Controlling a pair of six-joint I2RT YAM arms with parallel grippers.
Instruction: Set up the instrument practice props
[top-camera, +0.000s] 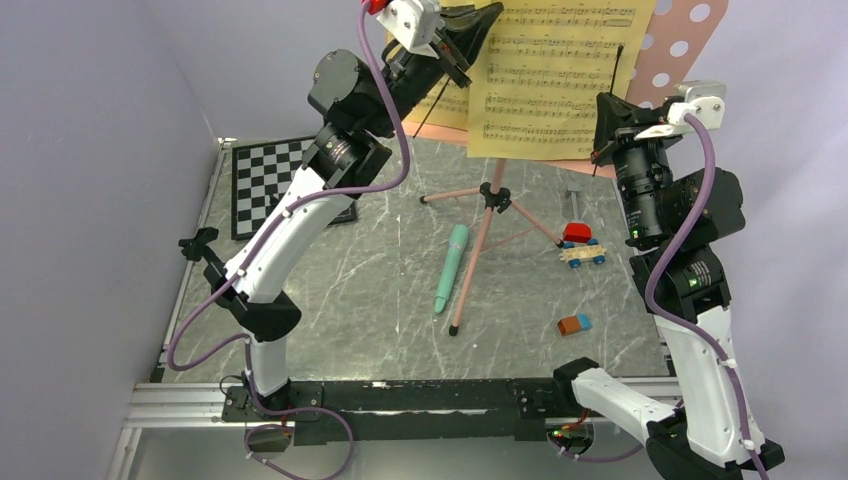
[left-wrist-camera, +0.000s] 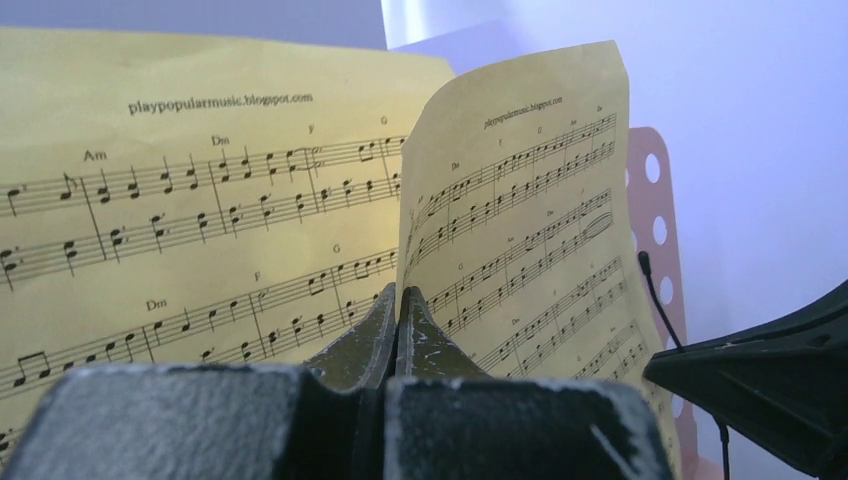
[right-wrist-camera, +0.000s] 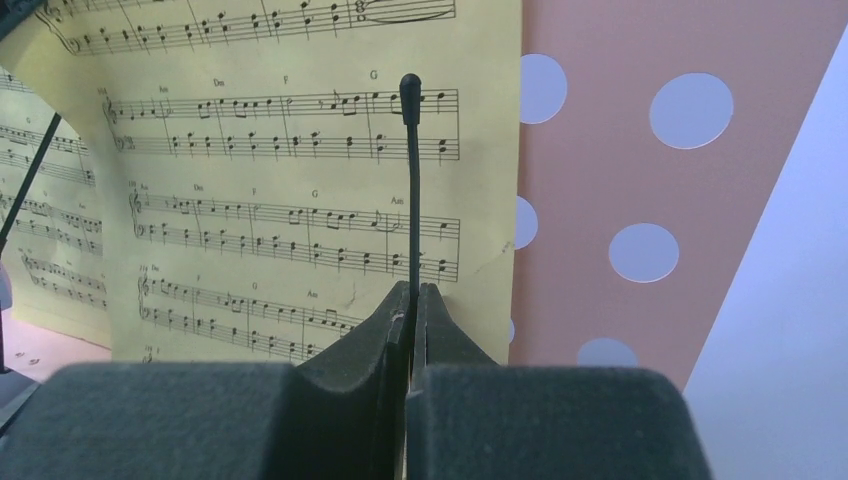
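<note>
Fingers (left-wrist-camera: 362, 345) of the left gripper (left-wrist-camera: 399, 300) were pressed flat together with their tips up. The left edge of the right-hand sheet of the yellow sheet-music pages (left-wrist-camera: 200, 200) ran down into the seam between them, so the gripper looked clamped on that edge. That sheet bowed toward the near side, away from the other sheet, which lay flat to its left.

The right gripper (right-wrist-camera: 412, 292) had its fingers (right-wrist-camera: 445, 335) closed to a hairline slit. A thin black wire (right-wrist-camera: 411, 180) with a small ball tip rose straight out from between the tips, in front of the right-hand sheet and close to its right edge. The grip appeared to be on the wire, with the paper just behind it.

From above, the 2 sheets stood on the pink perforated music stand (right-wrist-camera: 600, 170) at the far side of the table (top-camera: 340, 290), with bare holed pink showing to the right of the paper. The left gripper was high up where the 2 sheets met, and the right gripper was low at the pages' right edge.

The stand's 3 thin tripod legs (top-camera: 472, 270) splayed out below. The mint-green tube (top-camera: 452, 265) lay flat on the table just left of the nearest leg, running alongside it and well apart from both grippers.

A chessboard (top-camera: 262, 175) lay at the far left. A red-and-blue toy (top-camera: 581, 243) sat right of the legs, and an orange-and-blue block (top-camera: 574, 324) sat nearer.
</note>
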